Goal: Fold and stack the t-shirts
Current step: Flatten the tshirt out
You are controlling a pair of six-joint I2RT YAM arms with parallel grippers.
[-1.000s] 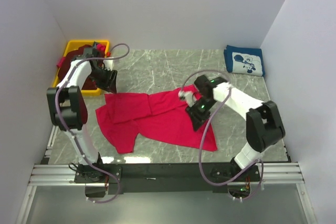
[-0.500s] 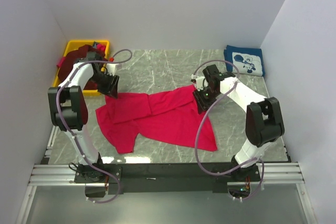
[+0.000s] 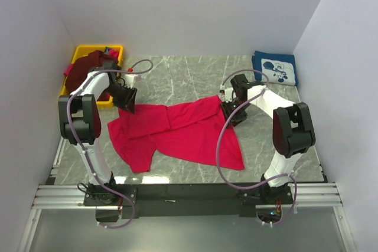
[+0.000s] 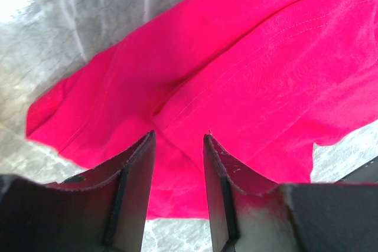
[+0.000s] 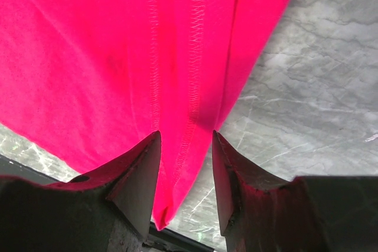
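Observation:
The crimson-red t-shirt point(image 3: 177, 131) lies spread and rumpled on the marble table point(image 3: 177, 75). My left gripper point(image 3: 128, 107) hovers at its far left corner, jaws parted, red cloth point(image 4: 266, 57) showing between and beyond the fingers point(image 4: 139, 169). My right gripper point(image 3: 229, 113) is at the shirt's far right corner, also open, with the stitched hem point(image 5: 195, 87) running down between its fingers point(image 5: 142, 169). The navy t-shirt point(image 3: 275, 69) with white print lies folded at the back right. The dark maroon t-shirt point(image 3: 88, 63) sits heaped in a yellow bin.
The yellow bin point(image 3: 80, 49) stands at the back left, beside the left arm's elbow. White walls close in the table on three sides. The black rail point(image 3: 189, 193) with both arm bases runs along the near edge.
The right gripper has moved back and right from the shirt's middle-right to its far right corner and opened wider. The left gripper has shifted slightly toward the shirt's far left corner.

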